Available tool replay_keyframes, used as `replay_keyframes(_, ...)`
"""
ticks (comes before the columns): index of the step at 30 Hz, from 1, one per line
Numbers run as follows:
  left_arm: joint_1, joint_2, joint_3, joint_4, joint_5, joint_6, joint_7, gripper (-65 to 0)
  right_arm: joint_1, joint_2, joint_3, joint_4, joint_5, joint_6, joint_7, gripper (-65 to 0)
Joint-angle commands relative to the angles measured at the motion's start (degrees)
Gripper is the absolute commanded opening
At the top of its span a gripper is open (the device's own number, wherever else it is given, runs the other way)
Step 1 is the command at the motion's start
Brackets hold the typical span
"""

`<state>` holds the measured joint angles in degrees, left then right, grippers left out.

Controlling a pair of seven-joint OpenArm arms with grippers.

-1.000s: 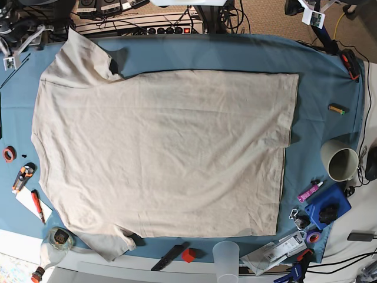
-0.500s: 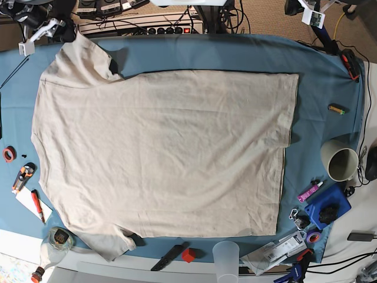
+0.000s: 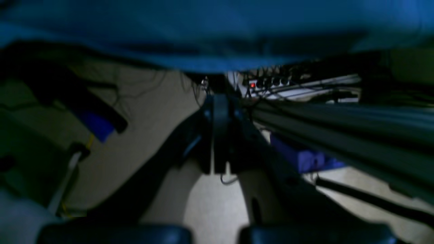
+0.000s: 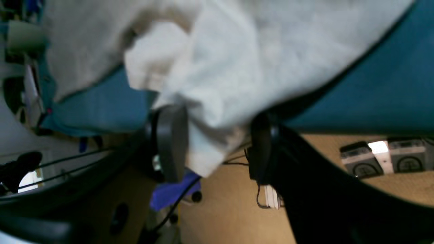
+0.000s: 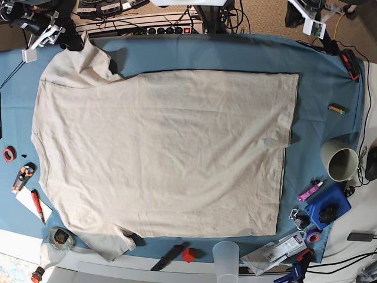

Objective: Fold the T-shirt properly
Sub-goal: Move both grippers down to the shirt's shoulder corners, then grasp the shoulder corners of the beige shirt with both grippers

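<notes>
Beige T-shirt (image 5: 165,153) spread flat on counter (image 5: 235,56); right tool (image 4: 217,142) spread around sleeve; left tool (image 3: 218,135) pressed together.

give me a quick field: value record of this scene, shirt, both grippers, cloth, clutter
garment: T-shirt spread flat, one sleeve at the far left corner, other sleeve at the near left edge
right gripper: at the far sleeve, open, sleeve fabric between its fingers, not clamped
left gripper: off the table's far right corner, away from the shirt; shut
surface: blue table cloth
clutter: cup, marker, red block
fold progress: none visible
</notes>
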<state>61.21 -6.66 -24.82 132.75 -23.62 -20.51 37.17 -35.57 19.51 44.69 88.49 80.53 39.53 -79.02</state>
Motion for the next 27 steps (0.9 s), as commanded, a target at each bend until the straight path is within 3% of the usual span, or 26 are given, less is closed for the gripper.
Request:
replay_keyframes(1,0.24,-0.17,-0.22,1.81,-0.66,-0.07,-1.16,-65.0,-0.48,0.98,0.63,0.74,1.86,0.47,0.07,-34.4)
replay_keyframes(3,-0.72,-0.17,-0.22,2.25,-0.68,-0.04,-1.20,-64.7,-0.48,0.98,0.63,0.74,2.49,0.47,-0.26,-34.4)
replay_keyframes(7,-4.07,-0.17,-0.22,2.25,-0.66,0.22,-4.24,-49.7,-0.48,0.96,0.63,0.74,2.62,0.47,-0.48,-34.4)
replay_keyframes(10,-7.56,-0.07,-0.22,2.25,-0.63,0.81,-5.57,-48.8,-0.50,0.98,0.63,0.74,2.95,0.47,-0.79,-34.4)
replay_keyframes(14,-11.96,-0.02,-0.22,2.25,-0.37,8.00,-5.46,-48.8,-0.79,0.96,0.66,0.76,4.47,0.47,-0.98,-34.4)
replay_keyframes(16,-14.03,-0.02,-0.22,2.25,-0.22,8.55,-4.98,-48.4,-0.79,0.96,0.66,0.76,4.47,0.47,-0.98,-34.4)
replay_keyframes(20,-17.51,-0.02,-0.22,1.14,-0.94,8.50,-4.61,-41.0,-0.79,0.96,0.66,0.76,4.47,0.47,-0.98,-34.4)
replay_keyframes(27,-24.04,-0.04,-0.20,-11.26,-3.74,8.04,-3.23,-40.4,-0.81,0.96,0.81,1.22,4.47,0.47,-0.98,-34.4)
